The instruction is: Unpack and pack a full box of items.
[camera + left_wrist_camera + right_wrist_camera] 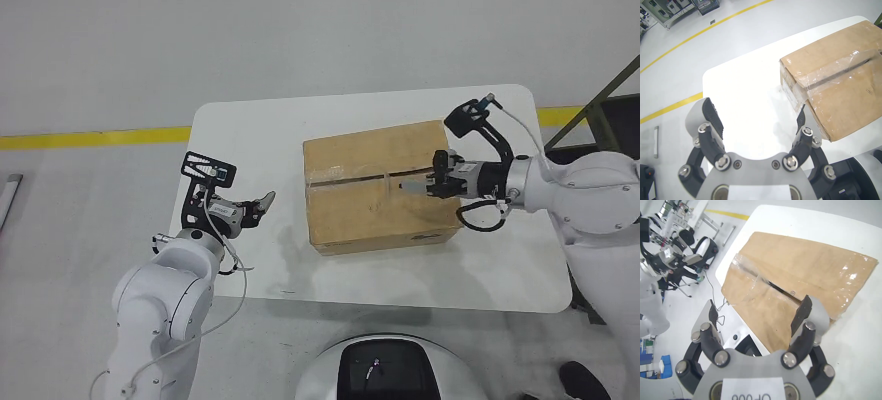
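Over the taped box (375, 190) sitting mid-desk (250, 130), right claw (412, 186) hangs spread at the partly split seam (345, 181), probably to pry the flaps, while left claw (266, 202), also spread, hovers just beside the box's left end.

1. The box (375, 190) sits on the worktop (250, 130), near its middle.
2. The left pincer (265, 202) hangs left of the box, apart from it.
3. The right pincer (412, 186) is over the box's top, perhaps touching it.
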